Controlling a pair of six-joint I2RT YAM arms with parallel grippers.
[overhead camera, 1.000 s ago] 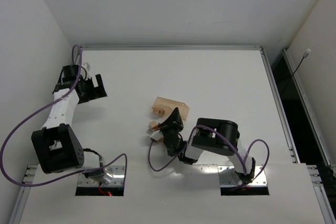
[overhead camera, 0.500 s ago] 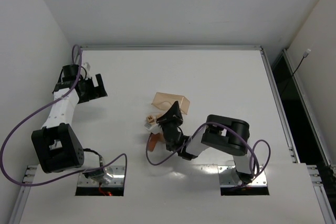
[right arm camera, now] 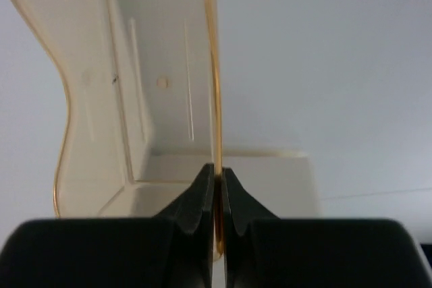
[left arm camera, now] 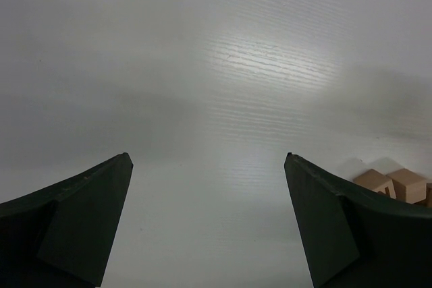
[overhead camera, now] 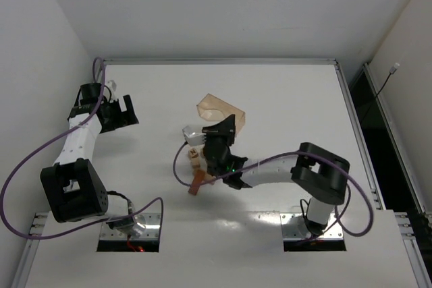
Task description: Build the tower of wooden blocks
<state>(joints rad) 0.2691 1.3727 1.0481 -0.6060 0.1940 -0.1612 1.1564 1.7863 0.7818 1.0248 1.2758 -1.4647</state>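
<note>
Fingers (right arm camera: 197, 197) of the right gripper (right arm camera: 214, 168) are pressed together on the thin wall of the translucent orange plastic tray (right arm camera: 162, 99), which they hold up tilted, with its open side facing the wrist camera. Fingers (left arm camera: 88, 214) of the left gripper (left arm camera: 208, 160) stand wide apart and hold nothing.

By count there are two arms and one tray. In the top view, at least two light tan wooden blocks (overhead camera: 196, 157) and one reddish-orange wooden bar (overhead camera: 197, 183) lie on the white table (overhead camera: 290, 99), just left of the right wrist. The arm hides part of this group, so the full number I cannot tell. The left wrist view shows two tan cubes side by side behind its right finger.

One second ago the tray was lower and nearer to the bases, and the bar was not on the table. Now the tray is raised further back and the right elbow has swung out to the right. The left arm has not moved.

The right arm reaches low towards the middle of the table. The left arm stretches forward along the left side, its gripper facing the table.
</note>
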